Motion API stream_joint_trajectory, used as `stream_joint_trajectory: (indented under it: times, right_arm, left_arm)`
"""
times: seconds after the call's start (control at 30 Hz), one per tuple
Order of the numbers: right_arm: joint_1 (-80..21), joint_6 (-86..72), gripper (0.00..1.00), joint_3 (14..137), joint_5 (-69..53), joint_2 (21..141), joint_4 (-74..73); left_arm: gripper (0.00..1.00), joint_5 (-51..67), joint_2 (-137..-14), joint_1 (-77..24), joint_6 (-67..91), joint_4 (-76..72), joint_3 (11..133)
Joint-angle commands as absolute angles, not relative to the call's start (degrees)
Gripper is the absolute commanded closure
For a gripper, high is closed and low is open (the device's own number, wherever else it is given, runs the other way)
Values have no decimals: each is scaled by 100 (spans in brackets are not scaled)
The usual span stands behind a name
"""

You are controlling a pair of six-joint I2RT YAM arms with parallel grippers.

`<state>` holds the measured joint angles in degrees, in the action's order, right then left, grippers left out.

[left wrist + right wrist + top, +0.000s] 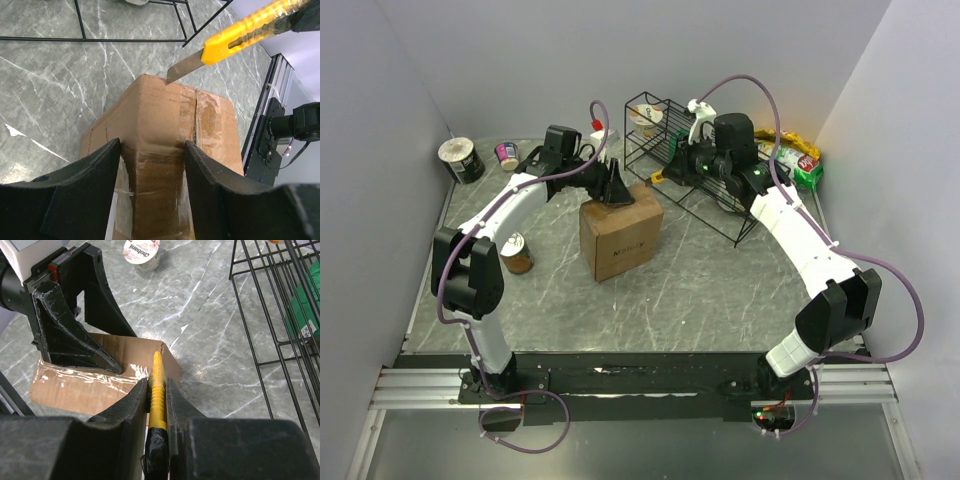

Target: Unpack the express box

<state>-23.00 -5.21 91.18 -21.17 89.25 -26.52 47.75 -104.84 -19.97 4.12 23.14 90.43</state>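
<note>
can: a small can (pixel 517 253) stands toward the left edge, near the box but apart from it.
express box (pixel 620 232): mid-table, a little left of centre; the top flaps are glossy with tape and the seam looks not yet slit.
left gripper (pixel 152 147): fingers half open with the tips closed on the box's top edge either side of the tape; it grips the box.
right gripper (pixel 156 385): fingers clamped on a yellow knife (pixel 245 31), whose blade (pixel 181 69) meets the far top edge of the box.
risk: a cut drawn along the seam runs toward the left fingers; a deep blade could score the contents; a light carton may skid if the hold-down slips.
room: bare table toward the near and right edges; the wire rack (pixel 695 150) crowds the knife arm on the far right.
far-left corner: a tin (pixel 462 160) and a small cup (pixel 507 155), well apart from the work.
</note>
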Motion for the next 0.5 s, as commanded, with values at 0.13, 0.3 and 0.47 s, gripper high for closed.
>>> stream_joint_trajectory:
  times: [0.13,0.3,0.47]
  right_arm:
    - [-2355,-439,100,9211,-1969,8974,-2593]
    - [-2268,-308,100,9421,-1740,8982,-2452]
    - [-2215,-351,100,9422,-1907,9018,-2540]
  left_arm:
    - [43,4245,-10907,-2136,211,3067,8780]
    - [43,4236,-10890,-2136,211,3076,8754]
    - [43,4245,-10898,-2136,229,3059,8736]
